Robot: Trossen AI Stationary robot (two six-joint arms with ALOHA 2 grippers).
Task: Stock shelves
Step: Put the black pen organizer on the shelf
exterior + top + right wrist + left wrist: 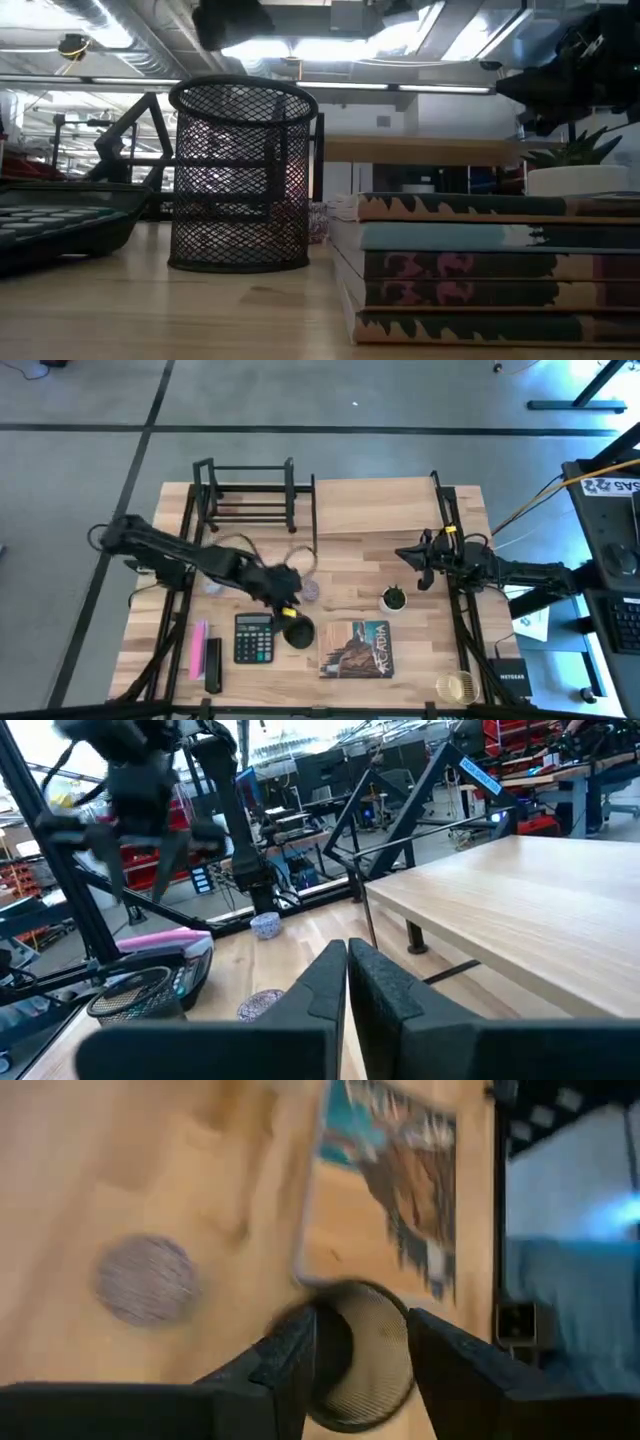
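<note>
A black mesh pen cup (298, 632) stands upright on its base on the tabletop, between a calculator (253, 637) and a stack of books (356, 648). My left gripper (287, 608) hovers open just above the cup (360, 1365), one finger on either side of the rim in the left wrist view. In the low view the cup (240, 175) stands alone, with the gripper dark above it. The black metal rack (250, 495) and the light-wood shelf (390, 505) stand at the far edge. My right gripper (408, 557) waits shut near the shelf's right upright.
A small potted plant (394, 598) stands right of centre. A grey round bowl (311, 591) lies beside the left gripper. Pink and black items (205, 653) lie at the near left. A gold mesh object (455, 685) and a dark box (510, 678) sit at the near right.
</note>
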